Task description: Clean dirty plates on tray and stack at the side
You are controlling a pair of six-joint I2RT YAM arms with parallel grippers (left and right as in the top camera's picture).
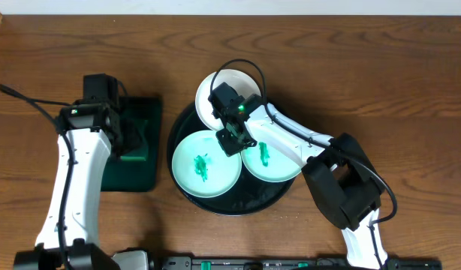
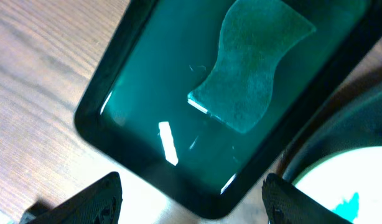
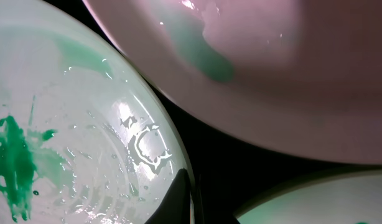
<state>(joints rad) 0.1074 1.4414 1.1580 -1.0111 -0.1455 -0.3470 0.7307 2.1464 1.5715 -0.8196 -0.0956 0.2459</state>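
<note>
A plate (image 3: 85, 124) with a bright green smear (image 3: 13, 162) is seen filling the lower left of the frame, and droplets and glare are spread over its surface. Above and to the right of this plate a second plate (image 3: 272, 74) is seen, pinkish in tint and marked by a pale green patch (image 3: 200, 50). Between them the black tray (image 3: 241, 165) is exposed. Right of the smeared plate, at the bottom edge, a sliver of a third plate (image 3: 328, 199) is visible. A dark tapered shape (image 3: 172, 202) is seen against the smeared plate's rim; what it is cannot be told.

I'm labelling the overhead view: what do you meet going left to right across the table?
Left arm, small dark-green tray, left smeared plate, right gripper, right smeared plate, right arm's dark elbow. The rear plate overlaps these sideways, so it is left out.
</note>
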